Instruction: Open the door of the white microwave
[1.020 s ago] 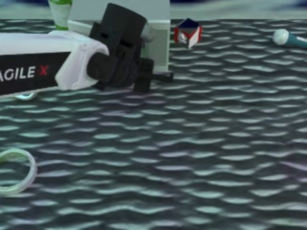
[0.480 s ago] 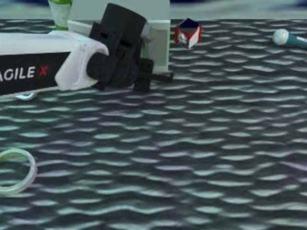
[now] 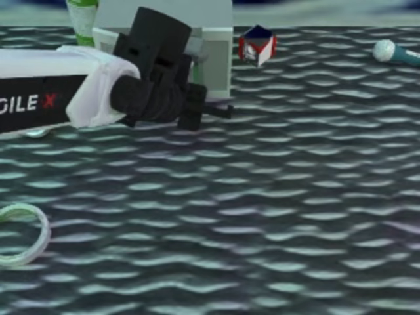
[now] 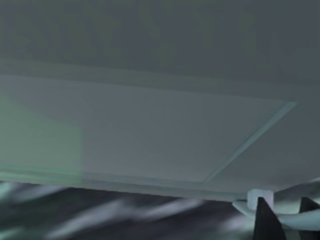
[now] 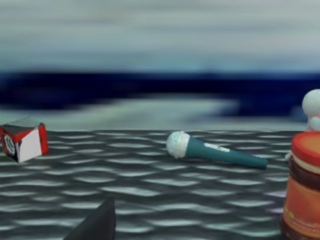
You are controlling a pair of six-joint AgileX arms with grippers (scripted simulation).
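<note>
At the far edge of the table (image 3: pixel 262 216), left of centre in the top view, stands the white microwave (image 3: pixel 220 49), its top reaching past the frame. The left arm reaches in from the left, its black pincer (image 3: pixel 211 108) low against the oven's front by the foot of the door (image 4: pixel 150 130); whether the pincer is open or closed cannot be told. The left wrist view is filled by the door's pale panel and grey window, seen close up. To the microwave's right lie a red, white and blue cube (image 3: pixel 256 44) and, well apart, a teal microphone (image 3: pixel 396 52). A pale ring (image 3: pixel 44 233) lies near the left edge. The right pincer cannot be judged.
</note>
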